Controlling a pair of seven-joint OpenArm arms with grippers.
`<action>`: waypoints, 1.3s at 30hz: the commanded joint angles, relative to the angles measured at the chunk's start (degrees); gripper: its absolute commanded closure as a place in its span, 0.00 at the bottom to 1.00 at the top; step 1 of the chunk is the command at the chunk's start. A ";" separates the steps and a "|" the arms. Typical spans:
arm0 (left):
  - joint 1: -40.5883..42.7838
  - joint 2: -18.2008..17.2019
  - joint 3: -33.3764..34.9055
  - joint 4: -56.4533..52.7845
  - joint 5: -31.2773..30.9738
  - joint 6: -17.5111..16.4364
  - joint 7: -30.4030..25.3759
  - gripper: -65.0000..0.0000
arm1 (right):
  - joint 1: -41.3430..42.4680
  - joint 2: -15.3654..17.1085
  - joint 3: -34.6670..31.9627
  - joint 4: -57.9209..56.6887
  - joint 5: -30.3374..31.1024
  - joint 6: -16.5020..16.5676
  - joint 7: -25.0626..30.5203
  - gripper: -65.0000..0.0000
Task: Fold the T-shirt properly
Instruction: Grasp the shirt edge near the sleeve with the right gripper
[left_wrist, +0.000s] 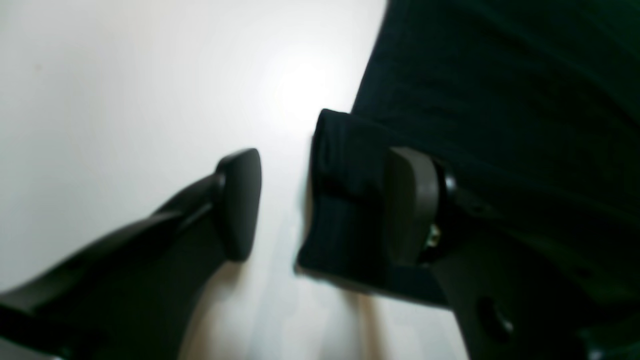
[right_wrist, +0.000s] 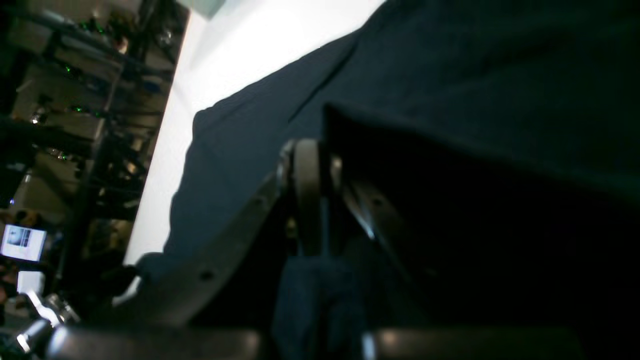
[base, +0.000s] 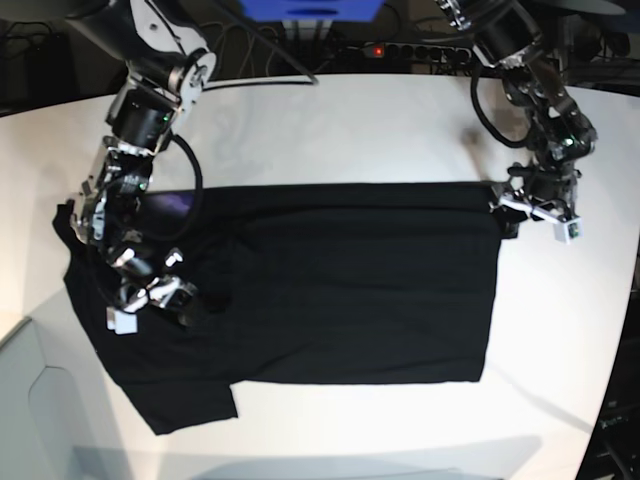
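Currently the black T-shirt (base: 330, 290) lies partly folded on the white table (base: 350, 130). Left gripper (left_wrist: 320, 205) at the shirt's corner, jaws wide apart, both fingers above the cloth. Right gripper (right_wrist: 312, 195) clamped tight on shirt fabric.

The T-shirt (base: 330, 290) is plain black on a white table (base: 350, 130), with dark grey-black tools.

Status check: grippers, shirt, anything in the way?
Left gripper open at the shirt's corner, cloth below the fingers. Right gripper shut on shirt cloth. Shirt partly folded on the table. Nothing in the way.
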 joint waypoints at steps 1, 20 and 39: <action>-0.17 -0.74 -0.09 0.84 -0.65 0.16 -0.97 0.42 | 1.68 0.24 -0.14 0.20 1.52 0.17 2.16 1.00; 2.29 -0.74 -0.09 1.54 -1.00 -0.19 -0.97 0.42 | 2.38 0.24 -0.05 -2.79 1.61 0.17 3.83 0.53; 6.34 0.85 2.46 16.40 -0.83 -0.02 -0.88 0.72 | -11.86 8.51 -0.41 15.32 11.28 -0.18 1.89 0.89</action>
